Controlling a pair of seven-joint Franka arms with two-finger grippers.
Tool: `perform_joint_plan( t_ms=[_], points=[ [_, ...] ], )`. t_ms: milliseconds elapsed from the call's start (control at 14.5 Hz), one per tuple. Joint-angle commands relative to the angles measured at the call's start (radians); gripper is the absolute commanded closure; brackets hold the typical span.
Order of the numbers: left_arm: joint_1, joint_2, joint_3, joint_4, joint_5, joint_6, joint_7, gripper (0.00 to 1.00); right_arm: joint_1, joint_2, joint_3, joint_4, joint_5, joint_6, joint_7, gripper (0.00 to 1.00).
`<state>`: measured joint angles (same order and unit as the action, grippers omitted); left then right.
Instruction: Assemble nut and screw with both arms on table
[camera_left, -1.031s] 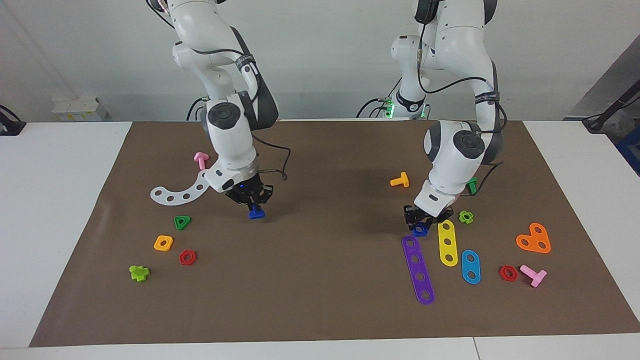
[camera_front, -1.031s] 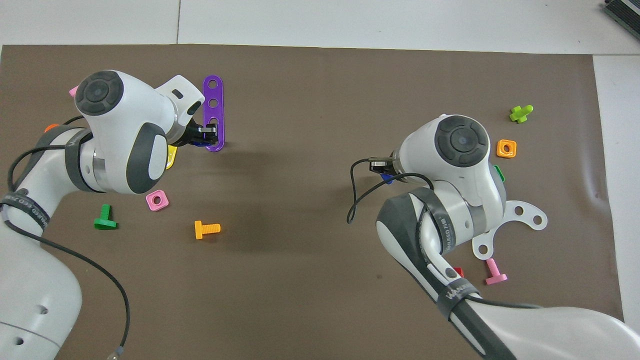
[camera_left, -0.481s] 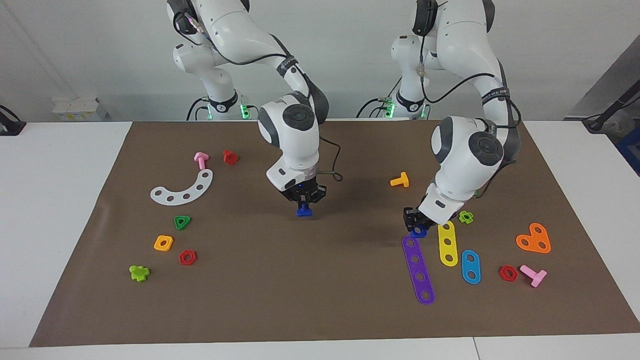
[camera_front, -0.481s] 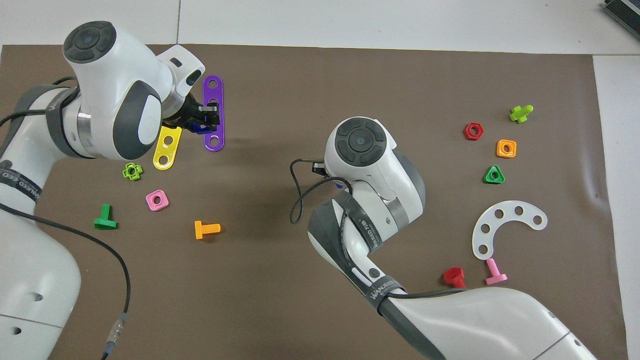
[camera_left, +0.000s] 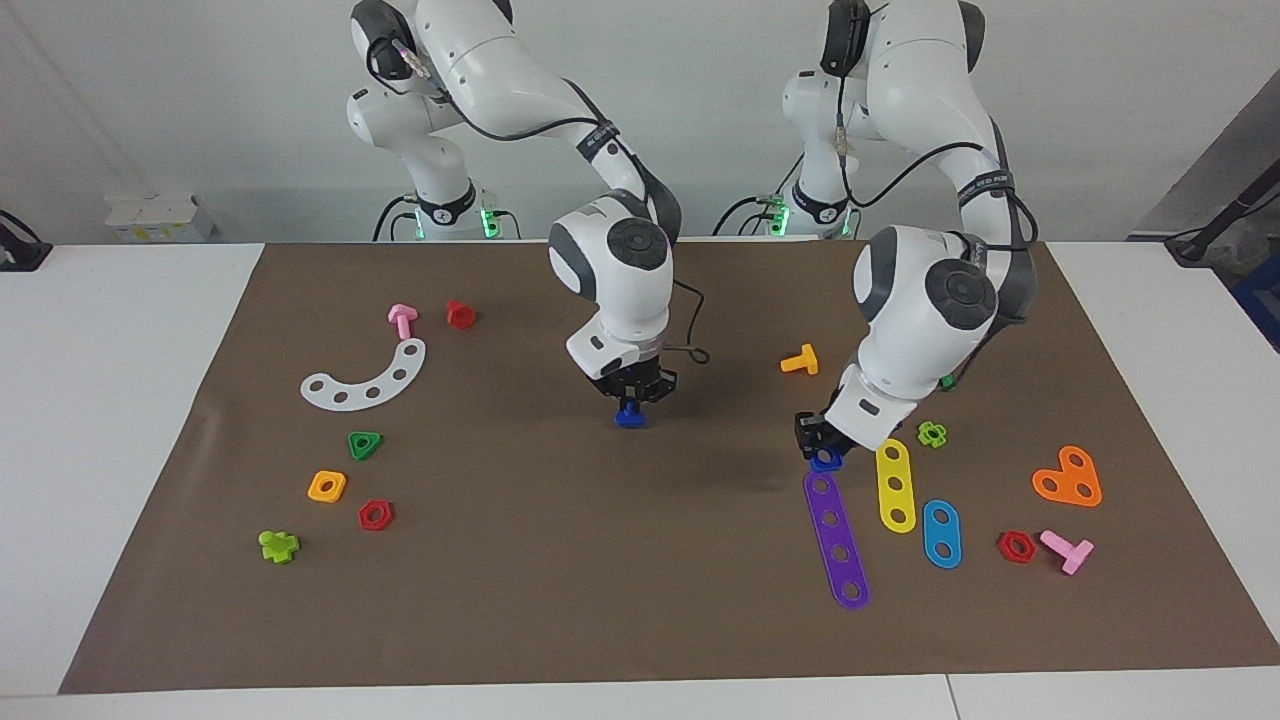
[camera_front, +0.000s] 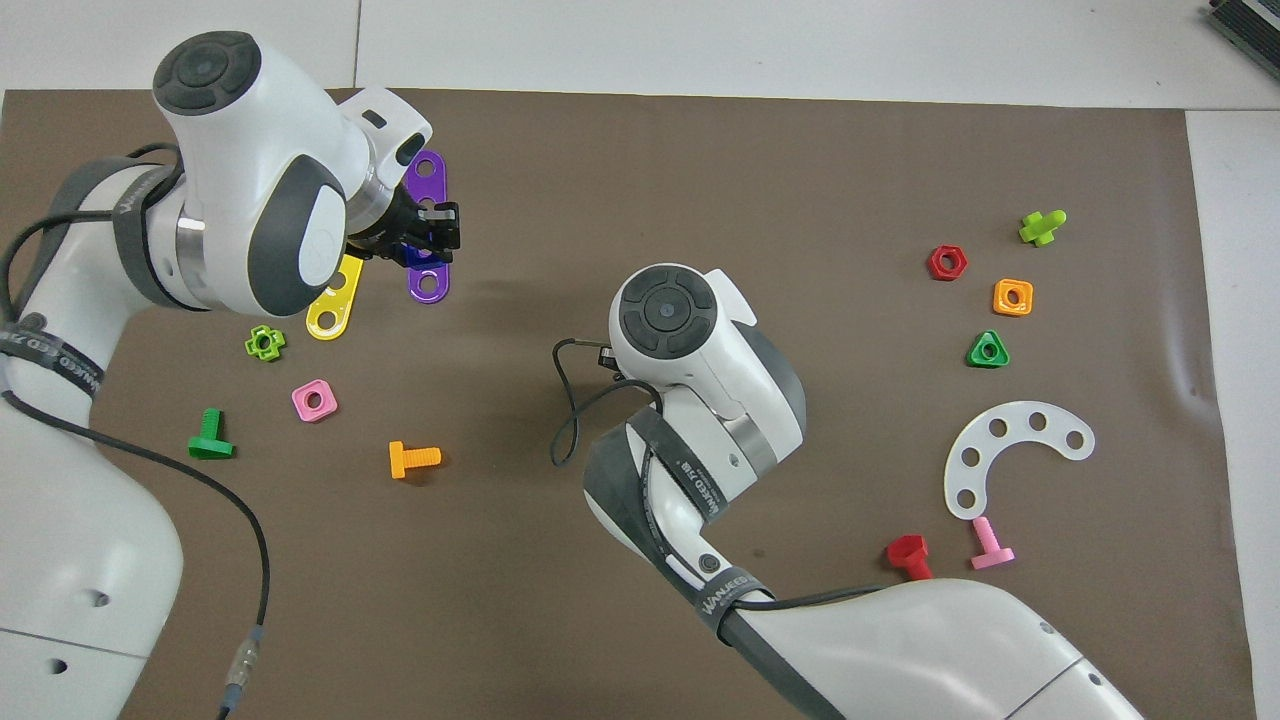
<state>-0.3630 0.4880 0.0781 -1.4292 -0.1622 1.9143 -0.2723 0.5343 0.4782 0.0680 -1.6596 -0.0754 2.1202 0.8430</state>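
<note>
White table (camera_left: 120, 420) under brown mat (camera_left: 620, 560), pale wall (camera_left: 200, 120).

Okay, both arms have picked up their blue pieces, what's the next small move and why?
Probably bring the left gripper toward the table's middle. It holds the nut over the end of the purple strip, well apart from the right gripper, which holds the screw above the bare mat. The parts must meet before threading.
</note>
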Motion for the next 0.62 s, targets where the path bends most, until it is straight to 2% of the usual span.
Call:
perform_joint_plan(
  t_ms=[0,69,138,206,344,550],
  points=[
    [-0.033,0.021,0.014,0.039,-0.014,-0.021,-0.048,1.00,0.010,-0.010,0.000,-0.037,-0.020,0.003,0.047,1.00],
    [-0.048,0.021,0.017,0.039,-0.013,-0.020,-0.054,1.00,0.009,-0.009,0.001,-0.035,-0.020,0.004,0.047,1.00],
    [-0.056,0.021,0.018,0.038,-0.013,-0.020,-0.056,1.00,0.009,-0.009,0.001,-0.035,-0.020,0.006,0.047,0.45],
    [-0.057,0.021,0.017,0.038,-0.014,-0.018,-0.064,1.00,0.009,-0.009,0.000,-0.031,-0.020,0.006,0.048,0.02],
    [-0.059,0.023,0.015,0.038,-0.014,-0.011,-0.079,1.00,-0.005,-0.030,0.001,-0.037,-0.020,0.007,0.022,0.00],
    [-0.099,0.023,0.017,0.038,-0.013,0.002,-0.132,1.00,-0.100,-0.162,0.003,-0.094,-0.006,-0.017,-0.114,0.00]
  ],
)
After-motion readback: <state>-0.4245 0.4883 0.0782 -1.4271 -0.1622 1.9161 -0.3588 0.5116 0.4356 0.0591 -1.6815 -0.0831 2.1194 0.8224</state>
